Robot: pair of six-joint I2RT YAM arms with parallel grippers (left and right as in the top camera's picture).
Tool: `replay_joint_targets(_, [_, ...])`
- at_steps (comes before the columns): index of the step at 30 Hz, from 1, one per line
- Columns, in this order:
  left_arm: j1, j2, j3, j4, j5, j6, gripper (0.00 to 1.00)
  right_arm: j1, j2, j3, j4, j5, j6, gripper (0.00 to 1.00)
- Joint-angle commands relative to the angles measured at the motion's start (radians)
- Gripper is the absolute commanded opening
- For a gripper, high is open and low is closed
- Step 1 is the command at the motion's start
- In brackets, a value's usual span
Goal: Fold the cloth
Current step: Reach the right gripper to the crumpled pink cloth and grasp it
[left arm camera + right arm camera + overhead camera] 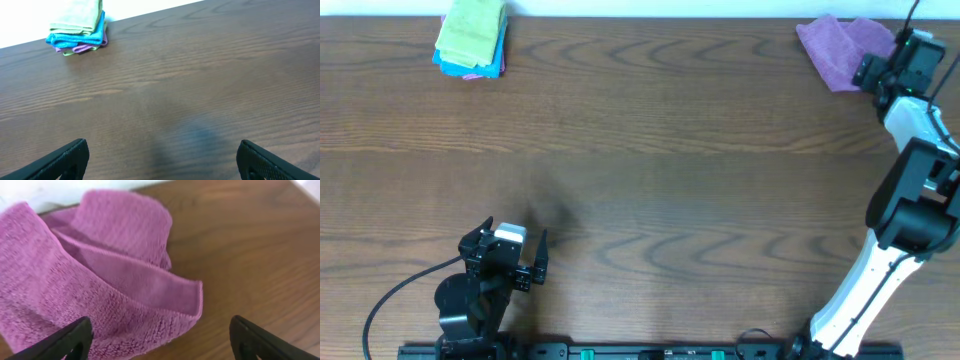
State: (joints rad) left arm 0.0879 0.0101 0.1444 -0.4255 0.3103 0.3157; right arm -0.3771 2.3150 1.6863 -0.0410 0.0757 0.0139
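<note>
The cloth is a lilac towel lying crumpled and loosely doubled over at the far right corner of the wooden table; in the right wrist view the cloth fills the left half. My right gripper is open, its jaws wide either side of the cloth's near folded edge, not closed on it. In the overhead view the right gripper sits at the cloth's right side. My left gripper hovers near the front left, open and empty, with only bare wood below the left gripper.
A stack of folded cloths, yellow-green on top of blue, lies at the far left corner; the stack shows a purple layer at the bottom. The table's back edge meets a white wall. The right arm's base stands front right.
</note>
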Motion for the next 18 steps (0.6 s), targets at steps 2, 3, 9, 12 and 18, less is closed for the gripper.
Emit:
replay_joint_targets(2, [-0.003,-0.006,-0.020,-0.007,0.001,0.014,0.95,-0.001,0.038,0.020,-0.006,-0.021,0.041,0.79])
replay_joint_targets(3, [-0.003,-0.006,-0.020,-0.007,0.001,0.014,0.95,-0.001,0.048,0.020,-0.011,-0.031,0.042,0.77])
replay_joint_targets(9, [-0.003,-0.006,-0.020,-0.007,0.001,0.014,0.95,-0.003,0.060,0.020,-0.008,-0.031,0.049,0.77])
replay_joint_targets(12, [-0.003,-0.006,-0.020,-0.007,0.001,0.014,0.95,-0.003,0.061,0.020,-0.008,-0.031,0.049,0.75])
replay_joint_targets(18, [-0.003,-0.006,-0.020,-0.007,0.001,0.014,0.95,-0.003,0.064,0.020,-0.017,-0.053,0.086,0.41])
